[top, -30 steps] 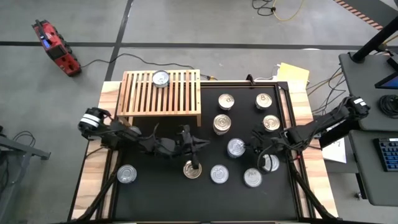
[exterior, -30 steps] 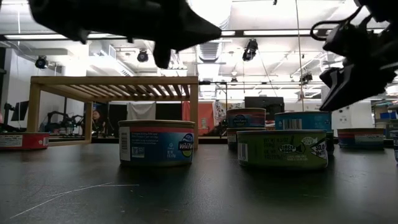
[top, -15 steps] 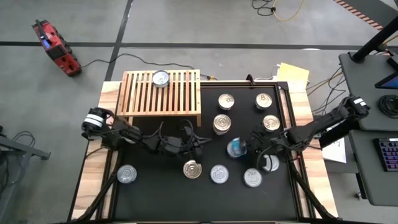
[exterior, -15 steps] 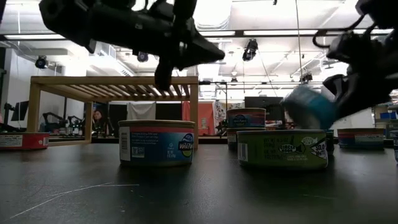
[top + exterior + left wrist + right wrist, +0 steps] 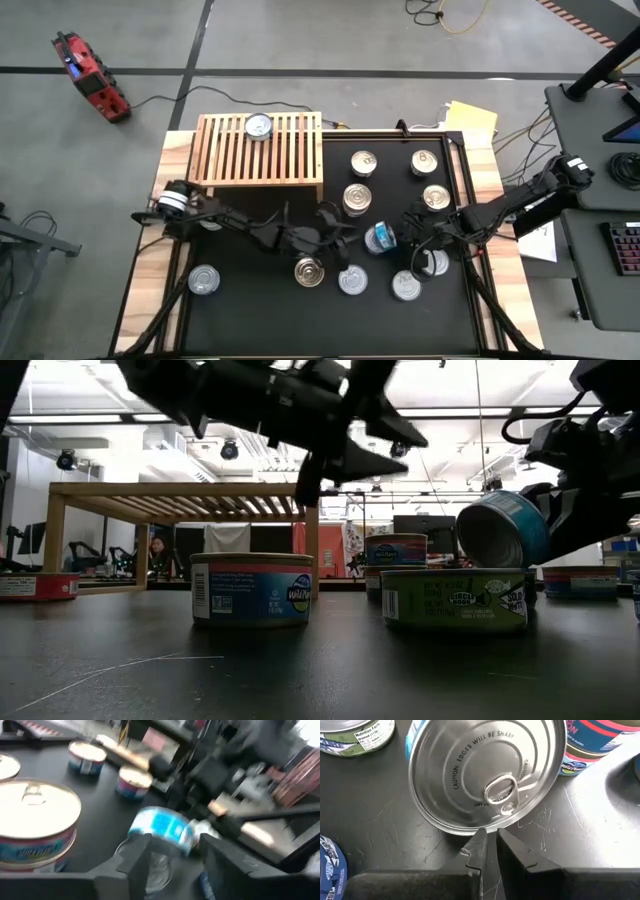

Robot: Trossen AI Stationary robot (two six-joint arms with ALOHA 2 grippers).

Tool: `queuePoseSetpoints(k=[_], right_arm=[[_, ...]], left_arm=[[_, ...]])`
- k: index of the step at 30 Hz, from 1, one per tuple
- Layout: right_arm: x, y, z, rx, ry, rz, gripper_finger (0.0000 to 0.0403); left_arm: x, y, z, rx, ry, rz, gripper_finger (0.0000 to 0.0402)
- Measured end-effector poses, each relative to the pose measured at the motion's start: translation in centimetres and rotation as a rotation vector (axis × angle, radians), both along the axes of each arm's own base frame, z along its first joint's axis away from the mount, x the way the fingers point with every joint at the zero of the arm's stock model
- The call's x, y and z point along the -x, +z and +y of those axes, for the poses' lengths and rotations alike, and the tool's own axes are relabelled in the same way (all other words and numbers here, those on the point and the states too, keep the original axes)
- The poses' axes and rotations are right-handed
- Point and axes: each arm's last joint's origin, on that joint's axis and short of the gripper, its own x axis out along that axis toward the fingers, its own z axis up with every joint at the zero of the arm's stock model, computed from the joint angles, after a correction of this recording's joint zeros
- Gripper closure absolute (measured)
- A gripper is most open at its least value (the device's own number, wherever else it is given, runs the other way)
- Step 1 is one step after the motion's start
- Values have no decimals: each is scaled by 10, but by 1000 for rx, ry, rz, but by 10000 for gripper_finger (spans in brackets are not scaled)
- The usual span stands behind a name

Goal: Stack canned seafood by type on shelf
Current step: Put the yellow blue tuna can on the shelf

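Observation:
A blue-labelled can of seafood (image 5: 380, 237) stands tipped up near the middle of the black mat, with its pull-tab lid (image 5: 480, 770) facing my right gripper (image 5: 492, 840). That gripper is shut and sits at the can's right side. My left gripper (image 5: 345, 236) hangs open just left of the can. In the left wrist view its fingers (image 5: 132, 857) frame the can's blue wall (image 5: 162, 826) without touching it. The slatted wooden shelf (image 5: 258, 160) stands at the far left, and one silver-lidded can (image 5: 258, 126) sits upright on its far edge. My right gripper's shut fingertips (image 5: 479, 845) bear on the lid's rim (image 5: 470, 829) just below the pull tab. They come from the table's right, slanting down. The can stands steeply tilted with its left side raised. The fingers and a green can hide whether its lower edge is on the mat.
Other cans stand upright around the tipped one. A gold-lidded can (image 5: 310, 271) and silver-lidded cans (image 5: 352, 280) (image 5: 406, 286) lie nearer the front. Several more (image 5: 357, 198) (image 5: 424, 161) stand farther back, and one (image 5: 203, 280) is at the near left. Bare mat (image 5: 250, 325) lies along the front.
My left gripper has moved from above the gold-lidded can toward the table's right, up to the blue can. It has rolled and opened on the way. The blue can lay flat on the mat and has tipped up, its left side rising, at my right gripper's fingertips.

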Motion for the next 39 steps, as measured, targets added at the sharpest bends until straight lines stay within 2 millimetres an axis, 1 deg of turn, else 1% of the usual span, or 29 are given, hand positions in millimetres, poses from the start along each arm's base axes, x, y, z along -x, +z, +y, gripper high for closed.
queuePoseSetpoints(k=[2,5,9,11,13,15,19,21,22,26,30,35,39], right_arm=[[0,0,0,2,2,0,370],[0,0,0,8,8,1,370],[0,0,0,12,14,-1,369],[0,0,0,11,14,-1,369],[0,0,0,11,13,-1,369],[0,0,0,11,13,-3,369],[-1,0,0,10,14,-7,369],[-1,0,0,11,15,-7,369],[-1,0,0,10,14,-7,369],[-1,1,0,3,7,-9,369],[-1,1,0,3,7,-9,369],[-1,1,0,3,7,-9,369],[-1,1,0,2,7,-10,369]], left_arm=[[-7,-1,-2,-39,-18,67,222],[-17,-4,-8,-209,-73,180,204],[-32,-11,-16,-423,-148,296,198],[-37,-12,-17,-529,-128,359,198],[-39,-12,-15,-612,-86,442,198],[-37,-14,-15,-696,-78,512,198],[-38,-10,-23,-961,-172,552,198],[-39,-6,-25,-1065,-215,566,198],[-40,-5,-26,-1100,-235,570,198],[-46,0,-16,-1171,-298,562,198],[-51,4,-7,-1238,-313,565,198],[-52,2,1,-1362,-375,607,198],[-53,1,7,-1383,-409,608,198]])
